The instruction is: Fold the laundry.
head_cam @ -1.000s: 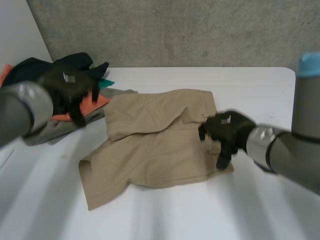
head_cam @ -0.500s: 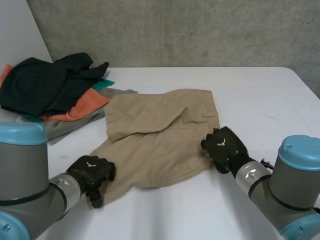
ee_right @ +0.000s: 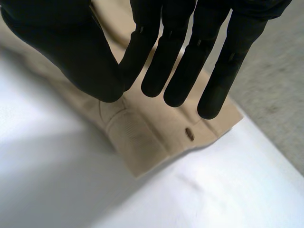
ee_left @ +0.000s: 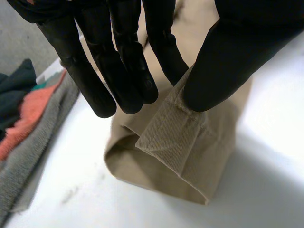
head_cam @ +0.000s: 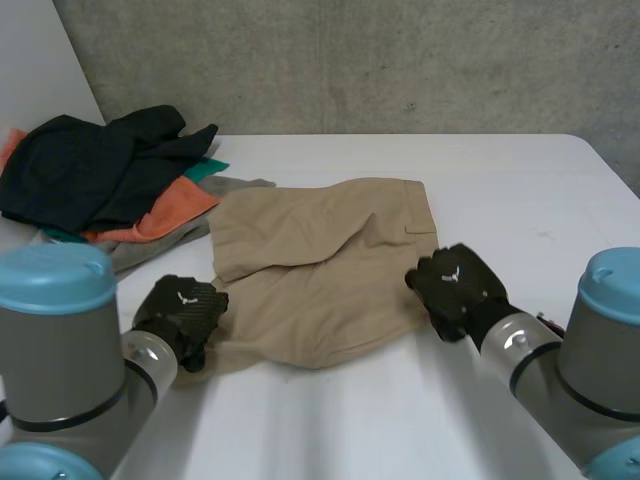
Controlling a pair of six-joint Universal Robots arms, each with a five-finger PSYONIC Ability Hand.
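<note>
Tan shorts (head_cam: 320,270) lie spread on the white table (head_cam: 520,190). My left hand (head_cam: 185,312) is at the near left leg end. In the left wrist view the thumb and fingers of that hand (ee_left: 118,57) pinch the leg hem (ee_left: 180,142), which rises between them. My right hand (head_cam: 455,285) sits on the near right corner of the shorts. In the right wrist view its thumb (ee_right: 90,57) meets straight fingers on the waistband corner (ee_right: 142,137), next to a buttonhole (ee_right: 189,134).
A pile of dark, orange, teal and grey clothes (head_cam: 110,170) lies at the far left of the table, close to the shorts' left edge; its grey and orange cloth (ee_left: 28,118) lies beside my left hand. A concrete wall stands behind the table.
My left hand came from the clothes pile down to the near leg end, closed on the hem and drew it a little away from the table's front. My right hand closed on the waistband corner.
</note>
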